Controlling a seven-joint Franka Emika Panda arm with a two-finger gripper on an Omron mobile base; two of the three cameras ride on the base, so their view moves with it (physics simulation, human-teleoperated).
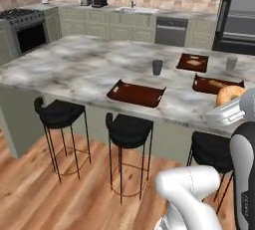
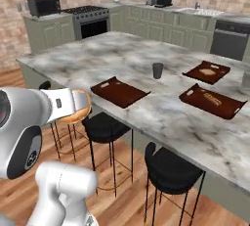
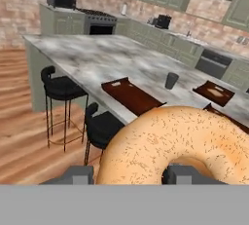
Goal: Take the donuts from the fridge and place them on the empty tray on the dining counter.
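One orange-tan donut (image 3: 182, 143), three dark trays on the marble counter (image 1: 69, 67), the empty tray (image 1: 136, 93) among them, two grey cups (image 1: 157, 67), three black stools.

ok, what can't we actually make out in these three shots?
- Pincer in the hand view: only the fingertips show, on either side of the orange-tan donut's ring.
- Donut's lower half in the left base view: hidden behind the white hand.
- Fridge in the left base view: cut by the right edge, so its inside is unreadable.
- Pastries on the two far trays: too small to identify.
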